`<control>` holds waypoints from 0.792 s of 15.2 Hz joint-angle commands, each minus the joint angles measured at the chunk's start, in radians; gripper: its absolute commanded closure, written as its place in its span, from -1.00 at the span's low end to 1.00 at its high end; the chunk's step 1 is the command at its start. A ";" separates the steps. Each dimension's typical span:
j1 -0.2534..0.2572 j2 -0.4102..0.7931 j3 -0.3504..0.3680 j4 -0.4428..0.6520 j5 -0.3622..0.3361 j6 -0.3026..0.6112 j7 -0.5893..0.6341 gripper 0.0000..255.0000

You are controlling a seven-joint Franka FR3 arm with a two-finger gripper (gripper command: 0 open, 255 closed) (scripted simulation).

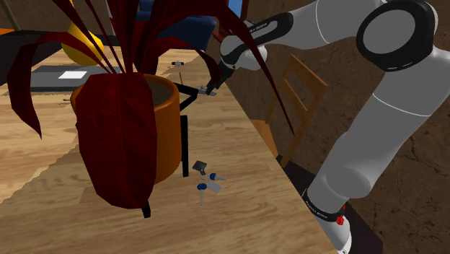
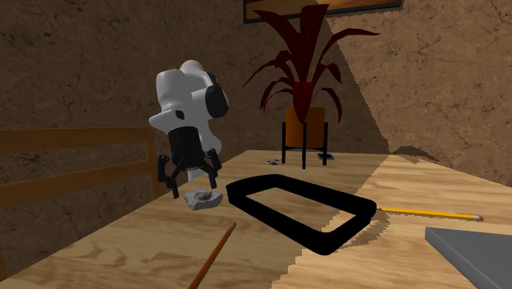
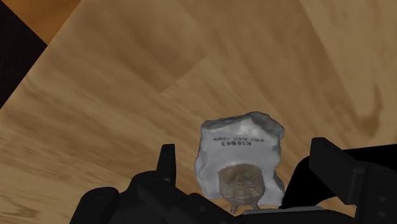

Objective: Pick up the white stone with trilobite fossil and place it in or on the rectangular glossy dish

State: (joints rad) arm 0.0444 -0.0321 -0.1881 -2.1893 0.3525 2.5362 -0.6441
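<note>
Looking over the wooden table point(image 2: 115, 246), we find a thin brown stick point(image 2: 212, 254) nearest, then the whitish fossil stone point(image 2: 203, 199) by its edge, the black glossy rectangular dish point(image 2: 271, 220) just beside; the black gripper point(image 2: 195, 187) points down above the stone, fingers wide.

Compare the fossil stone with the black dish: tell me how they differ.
Colour: the stone is pale grey-white, the dish black. Shape: the stone is a lumpy chunk, the dish a low rounded rectangle. Size: the dish is much wider than the stone. The stone lies under the open hand, the dish beside it. Both rest on the wooden table.
</note>
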 commanded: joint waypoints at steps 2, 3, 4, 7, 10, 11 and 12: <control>0.000 0.000 0.000 0.000 0.000 0.000 0.000 1.00; 0.000 0.000 0.000 0.000 0.000 0.000 0.000 1.00; 0.000 0.000 0.000 0.000 0.000 0.000 0.000 1.00; 0.000 0.000 0.000 0.000 0.000 0.000 0.000 1.00; 0.000 0.000 0.000 0.000 0.000 0.000 0.000 1.00; -0.001 -0.006 0.000 0.007 -0.007 -0.012 0.007 1.00; -0.001 -0.012 0.000 0.014 -0.015 -0.024 0.015 1.00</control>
State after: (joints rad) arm 0.0428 -0.0378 -0.1892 -2.1778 0.3439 2.5195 -0.6365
